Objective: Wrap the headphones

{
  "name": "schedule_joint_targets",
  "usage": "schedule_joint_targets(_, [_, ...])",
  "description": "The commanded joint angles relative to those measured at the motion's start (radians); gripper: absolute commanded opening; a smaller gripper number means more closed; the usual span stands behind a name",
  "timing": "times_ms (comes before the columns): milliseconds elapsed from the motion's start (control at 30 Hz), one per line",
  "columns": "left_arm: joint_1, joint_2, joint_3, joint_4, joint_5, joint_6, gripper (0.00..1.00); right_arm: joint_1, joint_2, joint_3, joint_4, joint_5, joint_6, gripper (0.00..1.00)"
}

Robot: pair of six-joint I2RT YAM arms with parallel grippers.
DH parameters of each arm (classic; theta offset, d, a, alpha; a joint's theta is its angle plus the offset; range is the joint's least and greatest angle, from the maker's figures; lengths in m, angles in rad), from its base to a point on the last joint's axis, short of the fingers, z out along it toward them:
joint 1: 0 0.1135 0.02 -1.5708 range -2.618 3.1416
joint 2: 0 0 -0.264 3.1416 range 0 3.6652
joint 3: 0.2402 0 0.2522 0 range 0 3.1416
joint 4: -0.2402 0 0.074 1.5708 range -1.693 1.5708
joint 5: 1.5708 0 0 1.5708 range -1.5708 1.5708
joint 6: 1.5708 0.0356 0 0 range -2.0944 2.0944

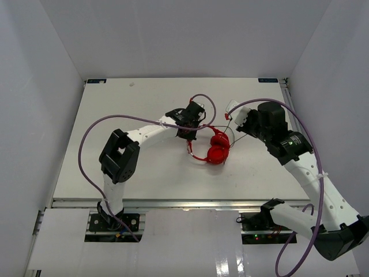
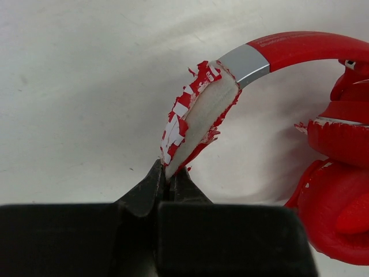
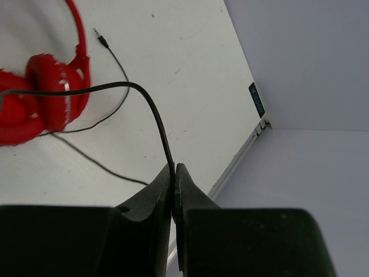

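Note:
The red headphones (image 1: 217, 151) lie near the middle of the white table (image 1: 127, 98), earcups (image 2: 340, 196) folded together. My left gripper (image 2: 169, 172) is shut on the worn, peeling padding of the headband (image 2: 199, 112), just left of the earcups. My right gripper (image 3: 174, 168) is shut on the thin black cable (image 3: 144, 95), held above the table to the right of the headphones (image 3: 43, 98). From there the cable runs back to the earcups. A loose stretch lies on the table and ends in the plug (image 3: 101, 38). In the top view the left gripper (image 1: 189, 135) and right gripper (image 1: 235, 119) flank the headphones.
Thick purple robot cables (image 1: 86, 141) loop over both arms. The table's right edge (image 3: 245, 151) runs close behind the right gripper, with the enclosure wall (image 3: 311, 69) beyond it. White walls close in the table on three sides.

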Motion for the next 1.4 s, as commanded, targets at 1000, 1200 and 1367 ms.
schedule_joint_targets(1000, [-0.056,-0.641,-0.543,0.541,0.336,-0.131,0.0,-0.301,-0.02,-0.082,0.245,-0.818,0.335,0.08])
schedule_joint_targets(1200, [-0.058,-0.559,-0.512,0.633,0.468,-0.133,0.0,-0.303,0.006,-0.006,0.22,-0.79,0.304,0.08])
schedule_joint_targets(1367, [-0.093,-0.487,-0.462,0.636,0.518,-0.082,0.0,-0.303,0.033,-0.032,0.277,-0.7,0.339,0.08])
